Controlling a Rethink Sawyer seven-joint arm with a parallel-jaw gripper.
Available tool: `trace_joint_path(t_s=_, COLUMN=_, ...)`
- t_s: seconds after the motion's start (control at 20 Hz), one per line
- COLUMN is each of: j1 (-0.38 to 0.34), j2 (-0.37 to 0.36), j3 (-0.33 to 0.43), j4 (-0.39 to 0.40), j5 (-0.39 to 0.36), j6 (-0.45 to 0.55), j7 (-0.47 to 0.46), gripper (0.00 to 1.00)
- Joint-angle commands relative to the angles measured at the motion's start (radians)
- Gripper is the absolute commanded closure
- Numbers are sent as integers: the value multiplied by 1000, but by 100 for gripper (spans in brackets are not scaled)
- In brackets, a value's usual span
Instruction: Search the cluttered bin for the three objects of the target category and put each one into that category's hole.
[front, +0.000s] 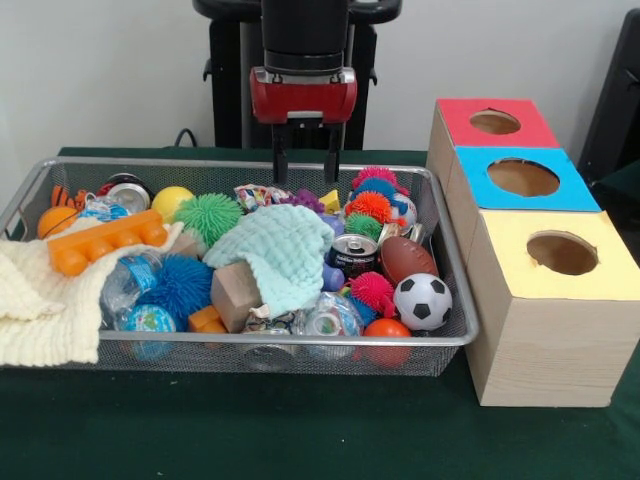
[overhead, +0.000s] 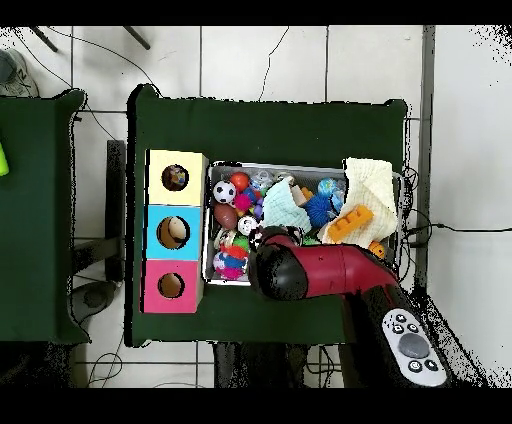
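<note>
The silver mesh bin (front: 452, 262) is full of toys. One colour-printed rag (front: 258, 196) lies at the far rim. A second patterned scrap (front: 266, 320) shows at the near side beside a wooden block, and I cannot tell if it is a rag. A third rag is not visible. My gripper (front: 306, 172) hangs open and empty over the far rim, just right of the first rag. In the overhead view the arm's head (overhead: 276, 270) hides the gripper. The yellow-topped box's hole (front: 562, 253) is at the right, nearest the camera; it also shows in the overhead view (overhead: 176, 177).
A mint-green knitted cloth (front: 275, 250) lies in the middle of the bin, and a cream knitted cloth (front: 40, 300) hangs over its left end. A soda can (front: 352, 255), a football (front: 405, 258) and a soccer ball (front: 422, 301) sit at the right. The blue-topped box (front: 520, 178) and red-topped box (front: 494, 122) stand behind the yellow one.
</note>
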Motion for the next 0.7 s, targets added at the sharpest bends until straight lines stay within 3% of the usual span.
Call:
trace_joint_path(t_s=0.05, j1=-49, j2=45, j3=38, j4=79, j5=-43, j6=-56, j7=53, gripper=0)
trace_joint_path(t_s=0.7, j1=-117, j2=57, j3=73, j4=102, j5=-45, j6=-59, j7=26, gripper=0)
